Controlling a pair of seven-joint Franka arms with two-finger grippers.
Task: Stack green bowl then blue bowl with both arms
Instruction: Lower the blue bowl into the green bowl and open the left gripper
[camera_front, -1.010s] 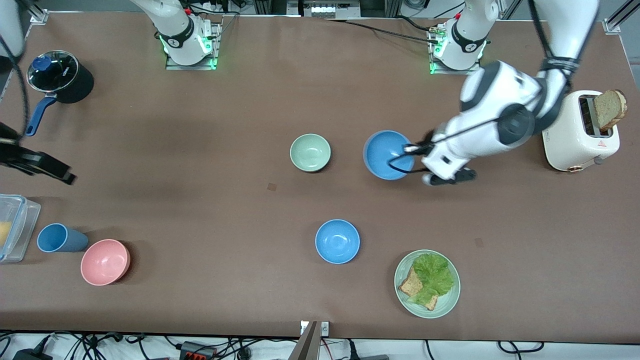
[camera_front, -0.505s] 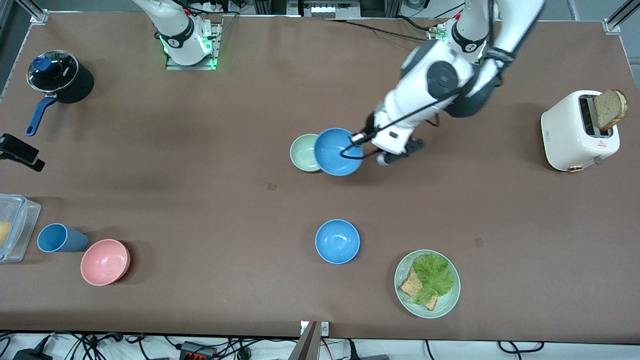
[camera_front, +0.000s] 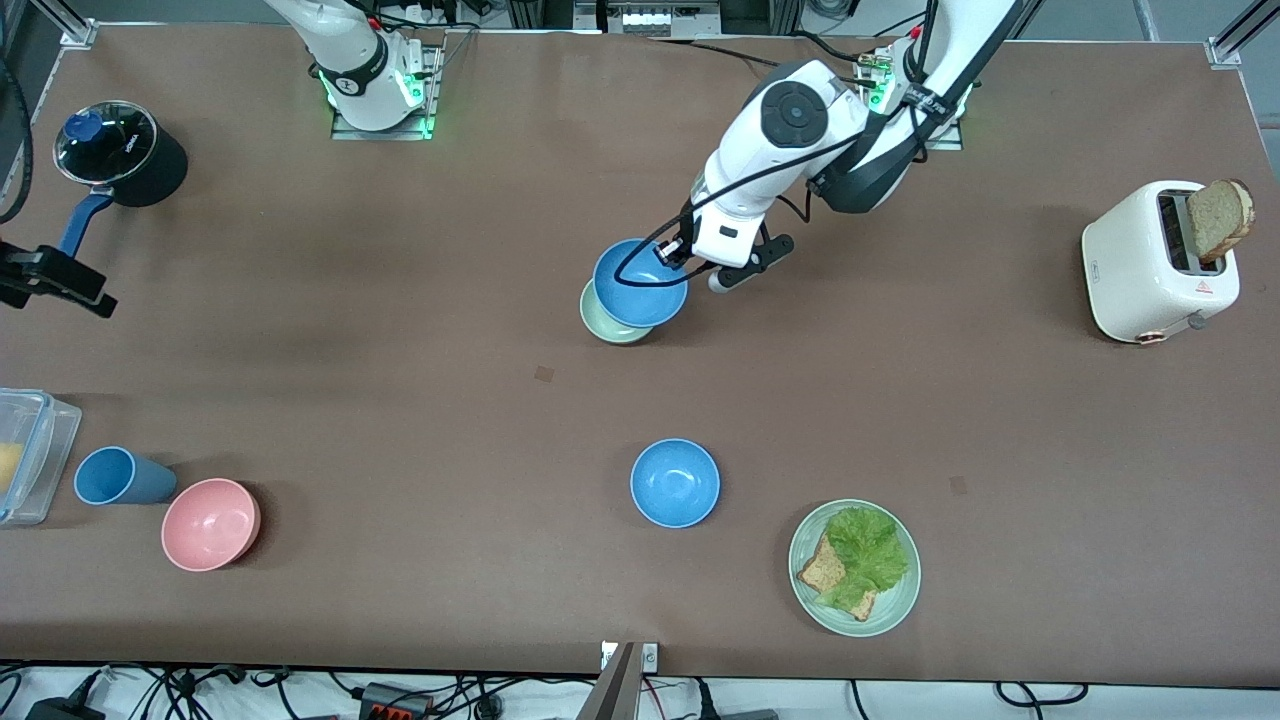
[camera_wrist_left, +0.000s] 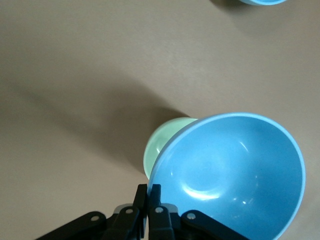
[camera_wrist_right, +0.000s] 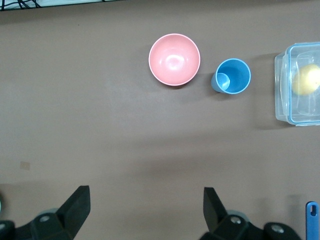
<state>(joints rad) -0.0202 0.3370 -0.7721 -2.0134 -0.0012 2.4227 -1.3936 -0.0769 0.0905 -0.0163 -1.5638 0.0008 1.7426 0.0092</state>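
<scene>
- The left gripper (camera_front: 672, 253) is clamped on the rim of the blue bowl (camera_front: 640, 283); in the left wrist view its two fingers (camera_wrist_left: 148, 200) pinch the bowl's edge, one inside and one outside.
- The blue bowl (camera_wrist_left: 235, 177) hangs tilted over the green bowl (camera_front: 606, 322), covering most of it. Whether the two bowls touch is hard to judge from either view.
- The green bowl (camera_wrist_left: 165, 142) sits on the table (camera_front: 400, 400) near its middle, only a crescent of it showing from under the blue one.
- A second blue bowl (camera_front: 675, 482) rests on the table nearer the front camera, well apart from the pair.
- A pale-green plate (camera_front: 853, 567) with lettuce and toast lies just beside that second bowl, toward the left arm's end.
- A white toaster (camera_front: 1155, 265) with a slice of bread stands at the left arm's end of the table.
- The right gripper (camera_wrist_right: 145, 210) hangs with its fingers spread wide over the right arm's end of the table, waiting.
- Below it lie a pink bowl (camera_wrist_right: 174, 59), a blue cup (camera_wrist_right: 231, 76) standing upright and a clear container (camera_wrist_right: 297, 83).
- A black pot (camera_front: 122, 152) with a blue handle stands farther from the front camera at that same end.
</scene>
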